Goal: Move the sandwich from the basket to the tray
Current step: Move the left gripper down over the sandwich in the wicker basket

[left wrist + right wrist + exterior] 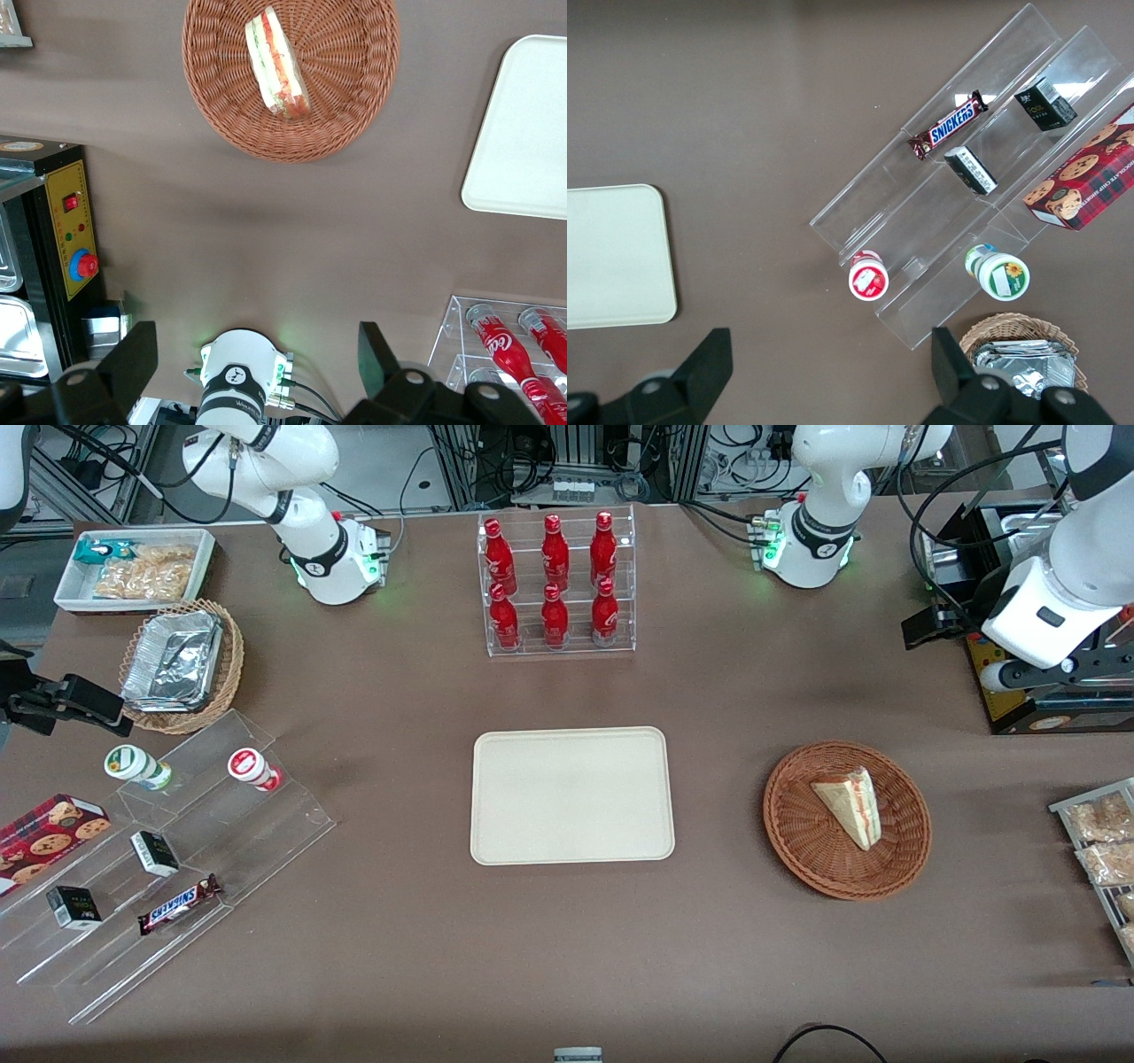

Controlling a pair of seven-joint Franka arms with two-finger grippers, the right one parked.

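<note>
Sandwich [849,806] lying in the basket [797,841] about halfway back on the table, long axis angled toward the working arm's end, tray [571,795] alongside, bare. Farther back, raised well above, gripper [257,354] with fingers spread apart, nothing held

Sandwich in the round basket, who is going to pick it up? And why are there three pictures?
A robot arm will. Its end effector, the grabbing part, is open, holds nothing and hangs high above the table, farther from the front camera than the basket. The sandwich lies in the basket, beside the bare tray. One picture looks at the whole table from the front. The other two come from cameras on each arm's wrist, looking down. Red bottles and snacks sit around.
</note>
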